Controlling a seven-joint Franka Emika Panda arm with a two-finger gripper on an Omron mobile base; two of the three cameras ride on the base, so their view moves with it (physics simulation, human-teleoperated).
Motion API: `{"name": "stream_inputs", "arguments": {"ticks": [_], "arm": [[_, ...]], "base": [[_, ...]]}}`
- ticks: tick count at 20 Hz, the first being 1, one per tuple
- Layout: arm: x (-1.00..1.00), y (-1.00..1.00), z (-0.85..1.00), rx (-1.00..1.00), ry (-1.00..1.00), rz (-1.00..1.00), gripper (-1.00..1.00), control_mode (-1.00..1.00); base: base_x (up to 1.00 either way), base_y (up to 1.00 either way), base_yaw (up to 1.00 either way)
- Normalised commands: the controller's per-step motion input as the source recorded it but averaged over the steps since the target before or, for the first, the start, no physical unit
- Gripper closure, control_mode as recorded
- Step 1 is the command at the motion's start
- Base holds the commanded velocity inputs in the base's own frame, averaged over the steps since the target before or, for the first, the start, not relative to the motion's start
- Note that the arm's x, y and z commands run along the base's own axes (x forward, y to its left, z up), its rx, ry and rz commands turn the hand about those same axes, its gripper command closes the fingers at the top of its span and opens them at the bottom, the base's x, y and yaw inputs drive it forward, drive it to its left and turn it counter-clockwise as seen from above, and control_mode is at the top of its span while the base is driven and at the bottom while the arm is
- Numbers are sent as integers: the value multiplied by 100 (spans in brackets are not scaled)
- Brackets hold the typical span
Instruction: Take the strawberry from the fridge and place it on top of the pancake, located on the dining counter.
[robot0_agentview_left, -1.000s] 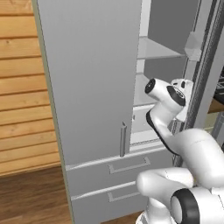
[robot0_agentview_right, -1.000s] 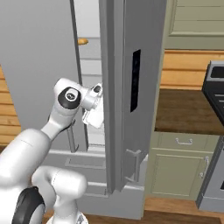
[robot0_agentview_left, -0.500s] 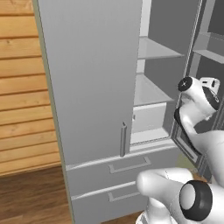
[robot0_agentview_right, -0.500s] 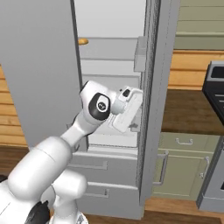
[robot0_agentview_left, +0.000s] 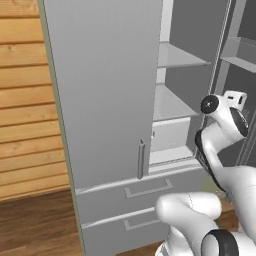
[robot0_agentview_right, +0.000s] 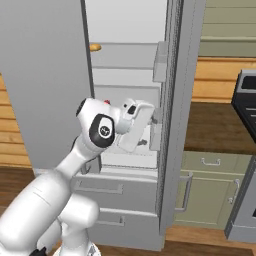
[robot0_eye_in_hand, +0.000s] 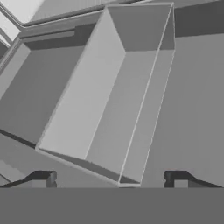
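While the tool (robot0_eye_in_hand: 112, 177) hangs with its jaws spread wide and empty, the strawberry (robot0_agentview_right: 106, 102), a tiny red dot, sits on a shelf edge inside the open fridge (robot0_agentview_right: 130, 55).

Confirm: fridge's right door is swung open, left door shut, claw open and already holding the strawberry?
Not quite. The claw holds nothing: in the hand view its tips stand wide apart with only a grey door bin ahead. The strawberry is a small red spot inside the fridge, in the right base view. Right door open, left door shut, claw open: correct.
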Motion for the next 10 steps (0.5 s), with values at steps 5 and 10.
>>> {"name": "stream_inputs", "arguments": {"ticks": [5,10], "arm": [[2,100,-9,12,-17,-4,-100,-100],[25,91,-33,57,-2,-30,-100,-100]], "base": [[0,0,0],[0,0,0]]}}
